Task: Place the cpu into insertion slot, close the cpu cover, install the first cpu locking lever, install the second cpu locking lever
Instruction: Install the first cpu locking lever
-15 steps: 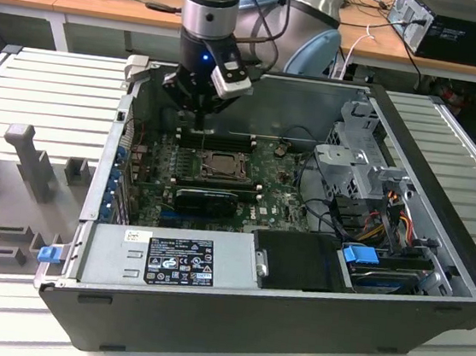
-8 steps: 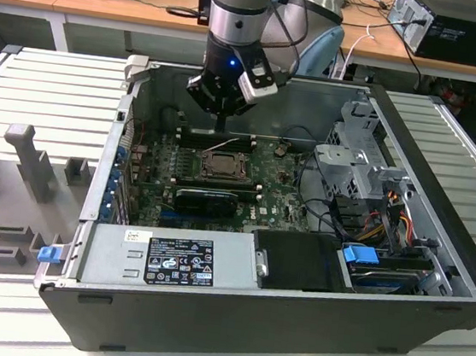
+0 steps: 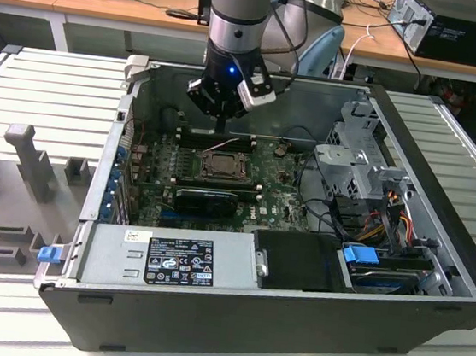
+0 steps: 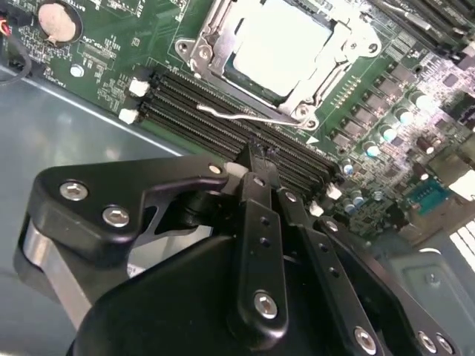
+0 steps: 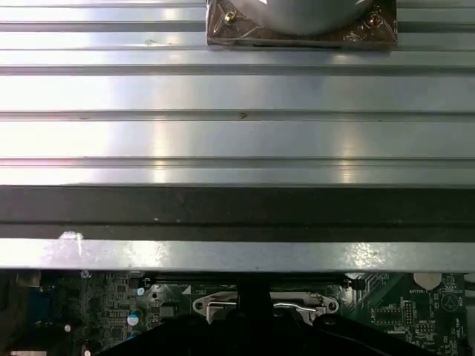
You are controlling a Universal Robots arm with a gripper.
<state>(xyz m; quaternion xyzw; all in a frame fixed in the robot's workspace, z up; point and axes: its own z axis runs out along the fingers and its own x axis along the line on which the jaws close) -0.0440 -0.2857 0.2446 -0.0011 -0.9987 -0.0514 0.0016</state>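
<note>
Power supply (image 3: 168, 260), grey with a label, sits closest in the exterior view, along the near edge of the open computer case (image 3: 461, 255). Behind it lies the green motherboard (image 3: 282, 204), with a long black expansion card (image 3: 208, 200) just in front of the insertion slot (image 3: 220, 166). Slot shows a dark centre with a silver rim; cpu cover (image 3: 223, 153) looks laid over it, hard to confirm from here. Gripper (image 3: 219, 124) hangs just behind the slot, over the black memory slots (image 3: 217, 139), fingers drawn together to one narrow tip, nothing seen between them. Drive cage (image 3: 362, 149) and a cable bundle sit on the exterior view's right; the case rests on a ribbed metal table (image 3: 50, 88).

Second wrist view: black gripper body fills the near part, fingers (image 4: 256, 196) pinched together, tip touching or just above the memory slots (image 4: 223, 122). Beyond them, the cpu (image 4: 278, 44) lies pale silver in the insertion slot (image 4: 199, 53), cover frame (image 4: 300, 100) down around it. One thin wire locking lever (image 4: 237, 115) runs along the socket edge nearest the fingers. Coin battery (image 4: 59, 21) sits off to one side.

First wrist view: ribbed table (image 5: 237, 96), then the dark case wall (image 5: 237, 211), then a strip of motherboard (image 5: 96, 311) with the lever (image 5: 223, 304) and the closed finger tip (image 5: 254, 297).
</note>
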